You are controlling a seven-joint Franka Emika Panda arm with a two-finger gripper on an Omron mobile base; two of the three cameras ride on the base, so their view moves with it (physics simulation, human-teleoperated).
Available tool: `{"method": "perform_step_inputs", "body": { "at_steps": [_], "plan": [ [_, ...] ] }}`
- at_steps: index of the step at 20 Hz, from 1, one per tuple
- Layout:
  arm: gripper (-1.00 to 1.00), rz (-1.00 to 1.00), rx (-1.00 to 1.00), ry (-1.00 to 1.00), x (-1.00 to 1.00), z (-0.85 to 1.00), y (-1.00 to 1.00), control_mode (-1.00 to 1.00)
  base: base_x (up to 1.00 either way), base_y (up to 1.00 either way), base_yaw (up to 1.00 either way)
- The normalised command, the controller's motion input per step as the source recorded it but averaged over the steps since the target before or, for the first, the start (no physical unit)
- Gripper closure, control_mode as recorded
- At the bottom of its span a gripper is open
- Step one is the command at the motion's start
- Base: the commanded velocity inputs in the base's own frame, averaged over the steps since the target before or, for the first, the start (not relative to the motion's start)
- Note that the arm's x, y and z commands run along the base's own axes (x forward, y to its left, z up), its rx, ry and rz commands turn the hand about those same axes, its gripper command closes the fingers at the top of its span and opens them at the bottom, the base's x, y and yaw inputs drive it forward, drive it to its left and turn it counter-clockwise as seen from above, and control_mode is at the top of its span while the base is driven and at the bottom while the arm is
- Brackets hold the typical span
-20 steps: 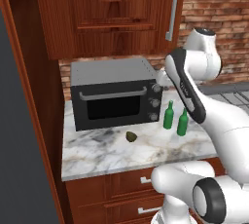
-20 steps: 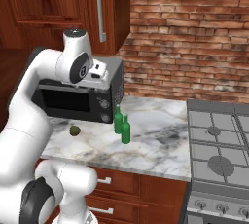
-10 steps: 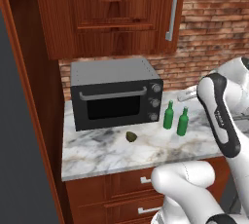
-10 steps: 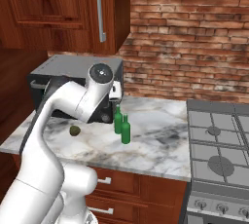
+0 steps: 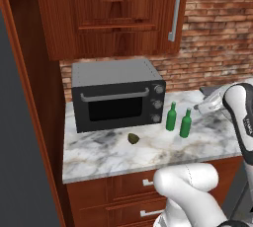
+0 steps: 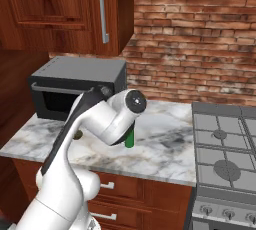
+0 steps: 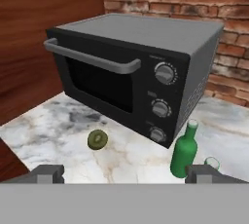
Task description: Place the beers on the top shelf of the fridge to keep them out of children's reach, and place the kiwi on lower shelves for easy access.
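Claw [image 7: 124, 172] spread wide, empty, hovering low over the bench [image 5: 108, 157], facing the oven [image 7: 131, 72]. Two beers [image 5: 171, 116] [image 5: 186, 123] stand just beside each other right of the oven; kiwi [image 5: 133, 138] lies in front of it. Risk: bottles sit so near that grabbing one could tip the other; kiwi may roll if nudged. Fridge door looks shut.

The white arm bends low and forward, its forearm sloping down; the gripper [image 7: 126, 173] hangs level, its two dark fingertips [image 7: 47, 172] spread wide apart, holding nothing
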Motion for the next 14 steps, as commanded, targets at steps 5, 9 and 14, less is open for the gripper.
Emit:
{"method": "perform_step_inputs", "body": {
  "at_steps": [5,9,14],
  "plan": [
    [-1.00,0.20,0.00,-0.03,0.00,-0.13,-0.40,-1.00,0.00,0.00,0.00],
    [-1.00,0.16,0.01,-0.12,0.00,-0.38,-0.36,-1.00,0.00,0.00,0.00],
    [-1.00,0.08,0.09,-0.19,0.00,-0.40,-0.21,-1.00,0.00,0.00,0.00]
  ]
}}
